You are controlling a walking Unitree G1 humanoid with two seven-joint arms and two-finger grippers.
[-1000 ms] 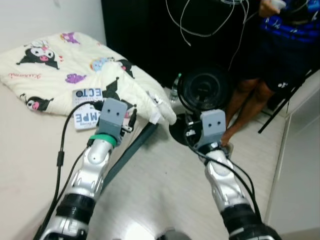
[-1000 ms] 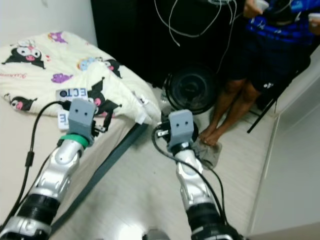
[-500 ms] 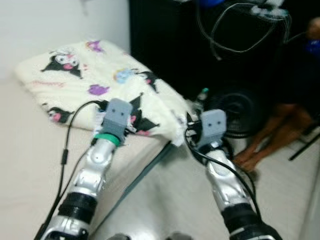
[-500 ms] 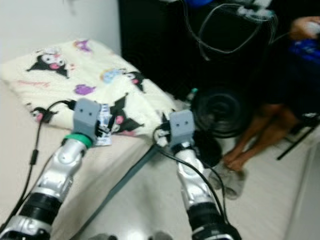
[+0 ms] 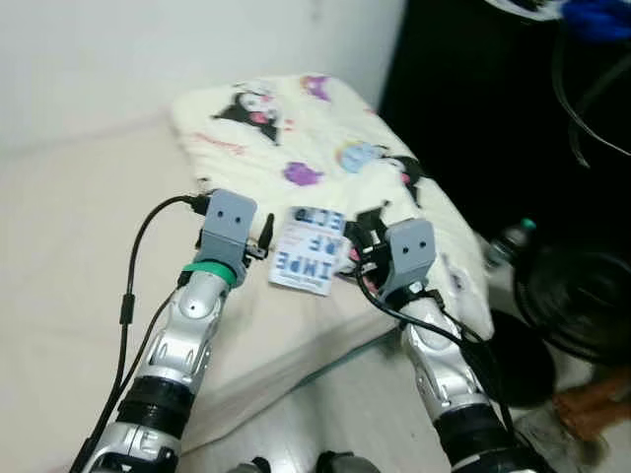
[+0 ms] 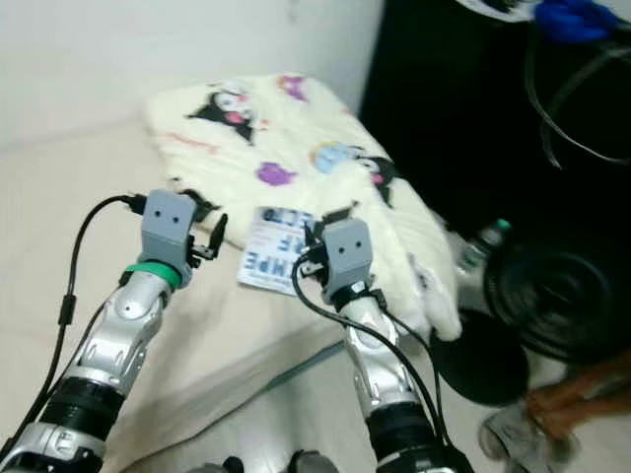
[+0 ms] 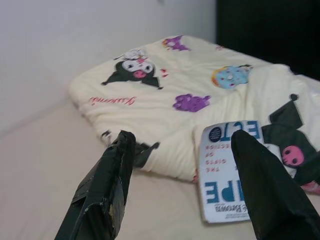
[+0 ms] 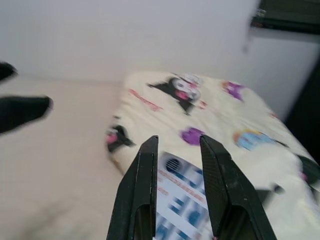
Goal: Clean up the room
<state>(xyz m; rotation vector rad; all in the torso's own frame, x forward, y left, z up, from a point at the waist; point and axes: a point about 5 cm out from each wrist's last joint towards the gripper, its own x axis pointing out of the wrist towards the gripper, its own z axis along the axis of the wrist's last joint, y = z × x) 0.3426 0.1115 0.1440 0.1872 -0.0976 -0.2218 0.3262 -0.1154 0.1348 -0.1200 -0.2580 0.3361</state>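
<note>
Swung leftward since a second ago, so bed now dominant and fan pushed out toward the right edge; camera's own turn, not any shift of the things.

Landmark: the booklet point(image 5: 310, 252), white with blue lettering, lying flat at the near edge of the folded cartoon-print blanket point(image 5: 325, 148), partly on it and partly on the bare mattress point(image 5: 69, 256).

Left gripper point(image 7: 185, 170) raised over the mattress just left of the booklet, fingers spread wide, nothing between them; in the left wrist view the booklet sits beside the right-hand finger point(image 7: 262, 190). Right gripper point(image 8: 175, 185) held just right of the booklet, fingers close together with a narrow gap, pinching nothing, aimed across the booklet toward the blanket.

Beyond the booklet, away from the robot: blanket folded thick against the pale wall. Right of the booklet, off the bed: a black fan point(image 5: 577, 305) on the floor, a clear bottle point(image 5: 501, 246) beside it, dangling cables above.

Handling, as a judgement: booklet likely light, thin, floppy and somewhat slick; flat on soft bedding, so hard to get a finger under. Best hold probably at the near free edge over the mattress, pinching cover and pages together. Blanket soft, bulky, likely to sag and unfold if lifted by one corner; better gathered at a folded edge.
</note>
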